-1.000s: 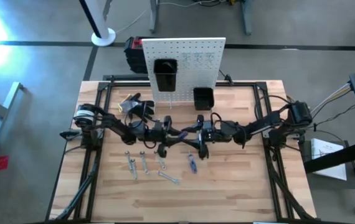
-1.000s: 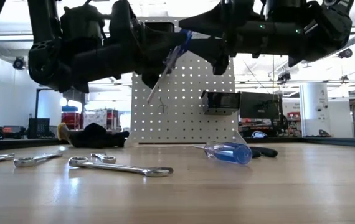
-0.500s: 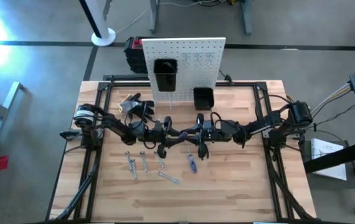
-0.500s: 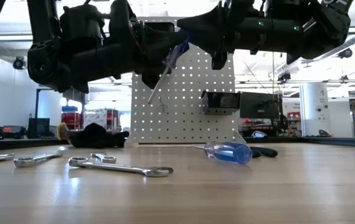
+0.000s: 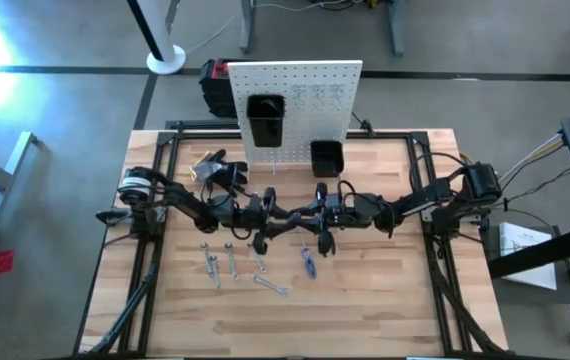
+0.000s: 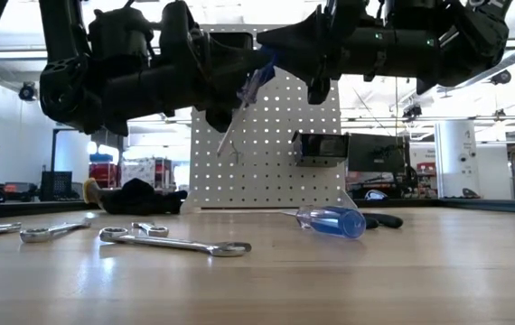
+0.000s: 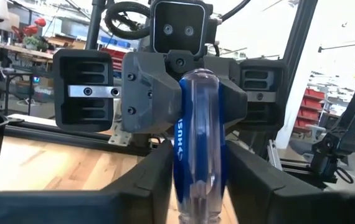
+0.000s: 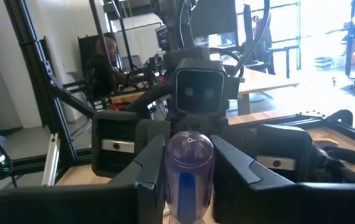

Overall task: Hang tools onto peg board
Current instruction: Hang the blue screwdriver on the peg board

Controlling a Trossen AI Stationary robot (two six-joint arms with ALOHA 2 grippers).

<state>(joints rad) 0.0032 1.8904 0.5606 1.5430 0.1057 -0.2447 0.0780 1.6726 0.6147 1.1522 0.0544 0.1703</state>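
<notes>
A blue-handled screwdriver hangs slanted above the table's middle, handle up and shaft pointing down toward the left. My left gripper and my right gripper face each other, the right shut on its handle and the left part open around it, starting to let go. Behind them the white peg board stands upright with a tall black bin and a lower one. Several slim wrenches and a second blue-handled screwdriver lie flat on the tabletop. My left gripper has the clear blue handle between its two fingers, which come level from the table's left and lie along it. The screwdriver is clear of the table. My right gripper pinches the handle's rounded butt end between its two fingers, coming level from the table's right. The shaft hangs below both grippers, tilted.
Black work gloves lie at the far left beside the peg board. In the low view a long wrench and the loose screwdriver lie in front of the board. A black frame edges the wooden tabletop.
My right gripper has shut on the butt end of the screwdriver's handle. The screwdriver has stayed in place, slanted above the table, and neither arm has shifted.
</notes>
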